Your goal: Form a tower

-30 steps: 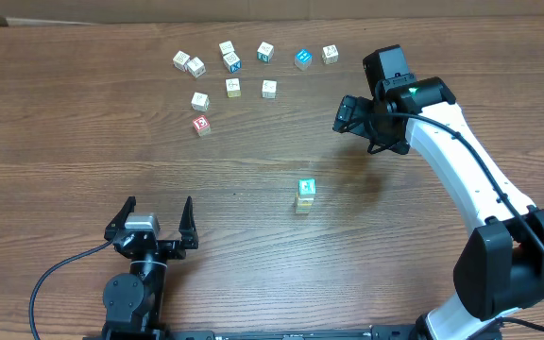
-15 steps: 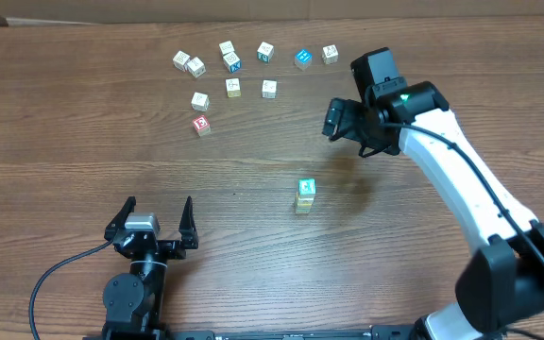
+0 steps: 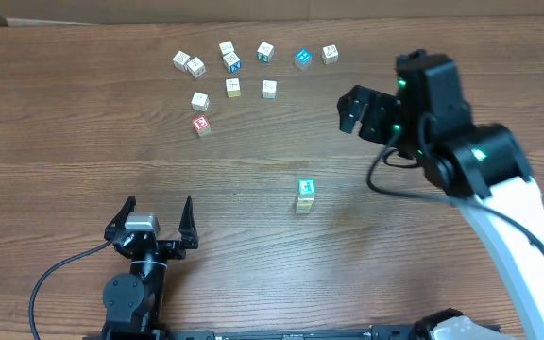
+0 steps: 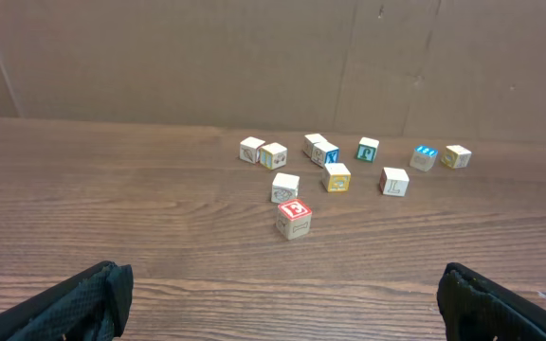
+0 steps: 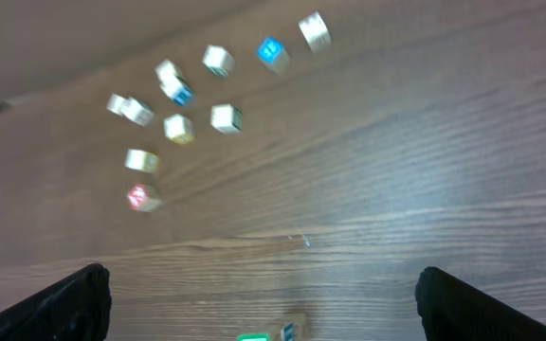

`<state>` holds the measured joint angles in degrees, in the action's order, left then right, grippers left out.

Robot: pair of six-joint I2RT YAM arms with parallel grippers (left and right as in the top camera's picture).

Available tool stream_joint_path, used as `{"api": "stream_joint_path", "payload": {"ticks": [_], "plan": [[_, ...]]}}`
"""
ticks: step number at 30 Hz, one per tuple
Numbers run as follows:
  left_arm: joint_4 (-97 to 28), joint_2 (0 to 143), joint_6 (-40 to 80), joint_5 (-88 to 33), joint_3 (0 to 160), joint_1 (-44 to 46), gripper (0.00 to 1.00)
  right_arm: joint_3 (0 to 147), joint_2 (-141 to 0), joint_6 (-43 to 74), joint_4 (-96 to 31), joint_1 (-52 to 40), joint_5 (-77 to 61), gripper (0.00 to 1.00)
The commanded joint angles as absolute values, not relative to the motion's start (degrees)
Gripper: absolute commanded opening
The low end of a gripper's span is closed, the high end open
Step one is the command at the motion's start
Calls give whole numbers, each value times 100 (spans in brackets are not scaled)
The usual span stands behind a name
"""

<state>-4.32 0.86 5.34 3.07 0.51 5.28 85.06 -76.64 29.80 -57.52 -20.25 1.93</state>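
Note:
The tower (image 3: 305,195) is a narrow stack of letter cubes in the middle of the table, with a teal face on top and yellow beneath. In the right wrist view only its top (image 5: 259,335) shows, at the bottom edge. My right gripper (image 3: 350,111) hangs open and empty, high above the table, behind and to the right of the tower. Its fingers (image 5: 60,303) stand wide apart. My left gripper (image 3: 159,206) rests open and empty near the front left, far from the tower. Its fingers (image 4: 74,303) show only bare wood between them.
Several loose letter cubes lie at the back of the table. Among them are a red cube (image 3: 201,124), a yellow cube (image 3: 233,87), a blue cube (image 3: 302,59) and white ones (image 3: 199,100). The left wrist view shows the same group, with the red cube (image 4: 294,218) nearest.
My right arm has risen and turned its gripper somewhat, the gripper still open. The tower and the left arm have not moved.

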Motion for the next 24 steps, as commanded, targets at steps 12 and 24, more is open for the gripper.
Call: {"api": "stream_joint_path", "payload": {"ticks": [12, 24], "plan": [[-423, 21, 405, 314, 27, 565, 100, 8512, -6320, 2958, -7402, -2018, 252, 100], [-423, 21, 403, 314, 27, 565, 100, 8353, -6399, 2961, -8165, -2018, 250, 100]]}}
